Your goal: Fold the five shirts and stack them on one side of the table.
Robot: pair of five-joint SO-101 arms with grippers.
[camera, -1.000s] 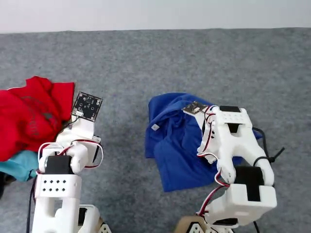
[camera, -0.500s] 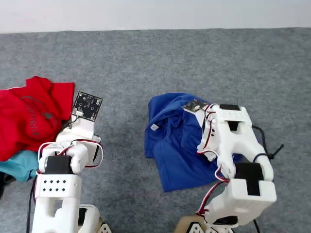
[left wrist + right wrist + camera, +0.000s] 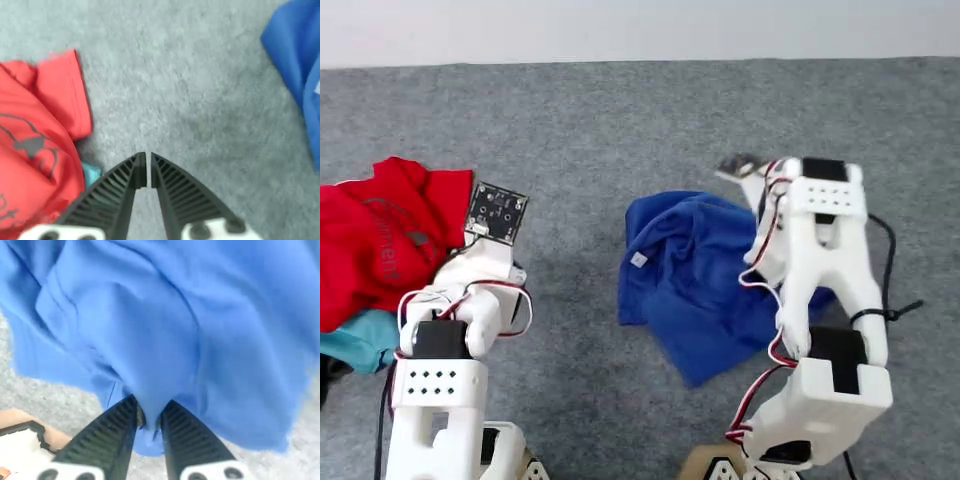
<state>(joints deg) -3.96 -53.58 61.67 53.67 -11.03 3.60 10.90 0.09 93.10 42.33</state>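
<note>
A crumpled blue shirt (image 3: 692, 278) lies in the middle of the grey table, partly under my right arm. In the right wrist view my right gripper (image 3: 149, 424) is shut on a fold of this blue shirt (image 3: 165, 330), which hangs from the jaws. A red shirt (image 3: 375, 240) is heaped at the table's left side over a teal shirt (image 3: 360, 340). My left gripper (image 3: 148, 172) is shut with nothing in it, over bare table beside the red shirt (image 3: 35, 140); the blue shirt's edge (image 3: 300, 65) lies off to one side.
The grey felt table (image 3: 620, 120) runs back to a pale wall. Both arm bases stand at the near edge. A dark cable (image 3: 880, 300) trails by the right arm.
My right arm has moved toward the far side of the table, lifting and dragging the blue shirt, whose near corner has shifted. The left arm has turned slightly.
</note>
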